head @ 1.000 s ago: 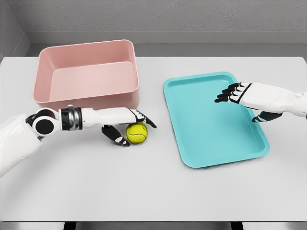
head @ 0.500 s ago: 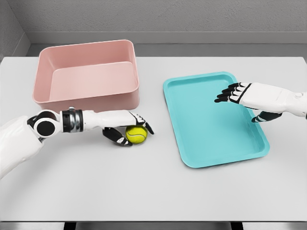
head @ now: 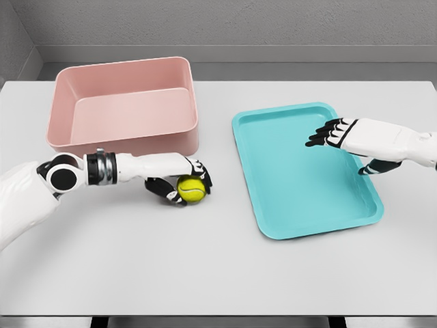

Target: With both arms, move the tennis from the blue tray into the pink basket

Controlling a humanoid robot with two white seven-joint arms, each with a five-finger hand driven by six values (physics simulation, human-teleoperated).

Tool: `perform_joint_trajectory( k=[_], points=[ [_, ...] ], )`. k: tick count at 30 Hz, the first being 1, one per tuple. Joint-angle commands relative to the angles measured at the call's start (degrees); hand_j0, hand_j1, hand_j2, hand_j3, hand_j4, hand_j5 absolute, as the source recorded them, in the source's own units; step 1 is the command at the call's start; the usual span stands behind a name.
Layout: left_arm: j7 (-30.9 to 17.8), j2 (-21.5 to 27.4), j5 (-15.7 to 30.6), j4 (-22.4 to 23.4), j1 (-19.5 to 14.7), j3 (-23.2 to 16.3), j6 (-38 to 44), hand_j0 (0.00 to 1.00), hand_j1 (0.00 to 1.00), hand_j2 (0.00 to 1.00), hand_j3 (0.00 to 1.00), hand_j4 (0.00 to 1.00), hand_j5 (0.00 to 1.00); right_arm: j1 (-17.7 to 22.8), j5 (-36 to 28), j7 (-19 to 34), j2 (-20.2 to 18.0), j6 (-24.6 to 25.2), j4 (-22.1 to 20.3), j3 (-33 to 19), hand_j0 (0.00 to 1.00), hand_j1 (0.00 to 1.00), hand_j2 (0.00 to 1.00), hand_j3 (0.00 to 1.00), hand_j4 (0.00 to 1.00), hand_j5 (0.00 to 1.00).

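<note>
A pale grey table (head: 205, 266) with a smooth matte top fills nearly the whole view under soft, even light, its far edge meeting a darker grey floor strip (head: 273, 70) that runs along the foot of a mottled grey wall (head: 239, 20) at the back

Basket (head: 123, 102) rear-left on table (head: 205, 273) – tray (head: 300, 198) to right – ball (head: 192, 189) just before basket.
</note>
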Motion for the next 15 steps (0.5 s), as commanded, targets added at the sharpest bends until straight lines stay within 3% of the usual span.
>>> perform_joint_trajectory(
  k=[1,15],
  points=[
    [0.03,-0.1,0.39,-0.2,0.0,0.03,0.11,0.51,0.51,0.51,0.51,0.51,0.51,0.0,-0.35,-0.06,-0.09,0.11,-0.01,-0.04,1.0,1.0,1.0,1.0,1.0,1.0],
    [0.12,0.42,1.1,-3.01,-1.49,0.74,0.11,0.54,0.54,0.54,0.54,0.54,0.54,0.0,-0.35,0.03,-0.09,0.11,-0.01,-0.04,1.0,1.0,1.0,1.0,1.0,1.0]
  ],
)
